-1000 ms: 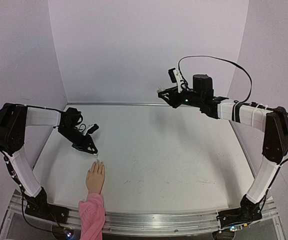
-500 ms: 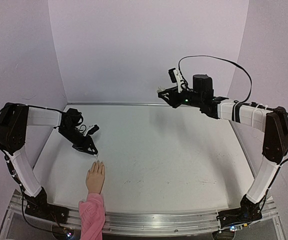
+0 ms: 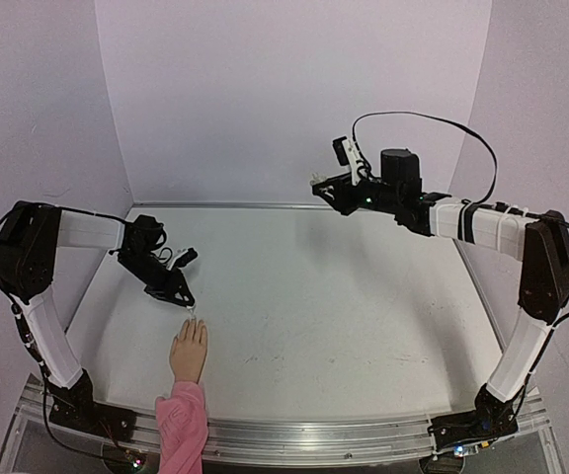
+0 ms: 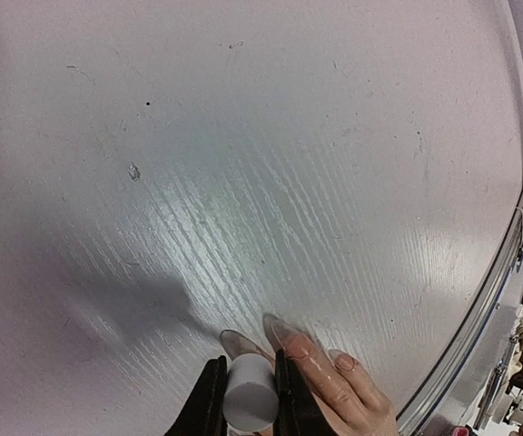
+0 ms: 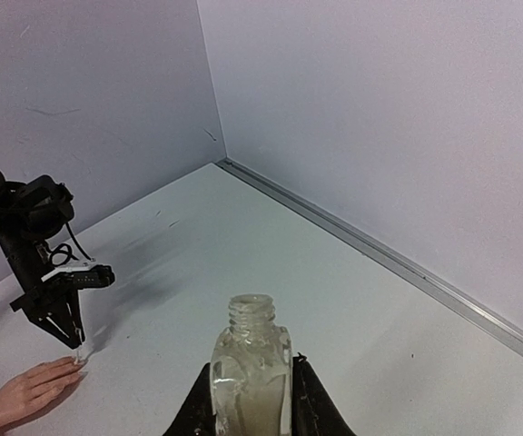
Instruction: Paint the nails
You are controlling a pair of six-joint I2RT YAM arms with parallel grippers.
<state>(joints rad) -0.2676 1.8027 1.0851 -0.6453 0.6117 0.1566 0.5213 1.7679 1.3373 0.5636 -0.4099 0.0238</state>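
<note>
The flesh-coloured mannequin hand (image 3: 189, 353) with a pink sleeve (image 3: 181, 425) lies palm down at the near left edge, fingers pointing away. My left gripper (image 3: 183, 299) is shut on a white brush cap (image 4: 250, 404). The brush tip (image 3: 194, 318) is at the fingertips. In the left wrist view the nails (image 4: 286, 334) show just ahead of my left gripper (image 4: 247, 365), the cap above one finger. My right gripper (image 3: 322, 183) is held high at the back, shut on an open clear bottle (image 5: 251, 350) holding pale liquid, upright between the fingers (image 5: 298, 381).
The white table (image 3: 344, 296) is enclosed by pale walls at the back and sides. A metal rail (image 3: 364, 434) runs along the near edge. The right wrist view also shows the left gripper (image 5: 66, 318) and the hand (image 5: 25, 391) at lower left.
My left gripper has crept very slightly to the right by the fingertips. The right arm and the bottle have not moved.
</note>
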